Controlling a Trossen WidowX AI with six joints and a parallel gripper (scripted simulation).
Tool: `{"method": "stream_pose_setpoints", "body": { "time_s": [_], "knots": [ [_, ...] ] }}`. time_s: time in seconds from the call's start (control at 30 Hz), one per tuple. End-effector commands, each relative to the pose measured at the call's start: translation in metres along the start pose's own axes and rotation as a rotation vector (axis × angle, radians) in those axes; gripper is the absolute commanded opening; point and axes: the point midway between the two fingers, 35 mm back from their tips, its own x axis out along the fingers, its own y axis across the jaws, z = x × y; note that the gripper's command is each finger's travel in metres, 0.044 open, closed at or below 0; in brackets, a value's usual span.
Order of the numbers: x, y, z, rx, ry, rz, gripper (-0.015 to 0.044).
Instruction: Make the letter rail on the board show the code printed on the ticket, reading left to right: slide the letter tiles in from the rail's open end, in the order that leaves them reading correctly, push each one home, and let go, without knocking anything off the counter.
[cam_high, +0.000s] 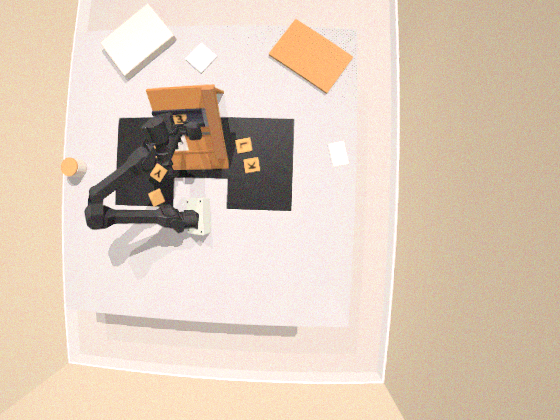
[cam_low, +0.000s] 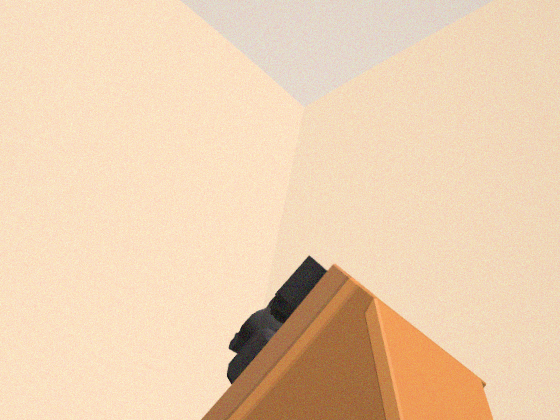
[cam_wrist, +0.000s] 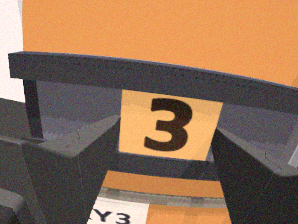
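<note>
On the desk (cam_high: 280, 260) there are five tiles: one 3 (cam_high: 179, 119) (cam_wrist: 167, 125), one L (cam_high: 244, 145), one K (cam_high: 251, 165), one Y (cam_high: 158, 173) and one whose face shows no readable letter (cam_high: 156, 197). There are one arm (cam_high: 135, 216), one orange board (cam_high: 311, 56), one round orange-topped thing (cam_high: 69, 167), and two small white squarish pieces (cam_high: 201, 57).
</note>
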Motion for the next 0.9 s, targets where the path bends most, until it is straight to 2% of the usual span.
{"method": "stream_pose_setpoints", "body": {
  "time_s": [0.0,0.87],
  "knots": [
    [0.001,-0.003,0.000,0.000,0.003,0.003,0.0000],
    [0.001,-0.021,0.000,-0.001,0.003,0.003,0.0000]
  ]
}}
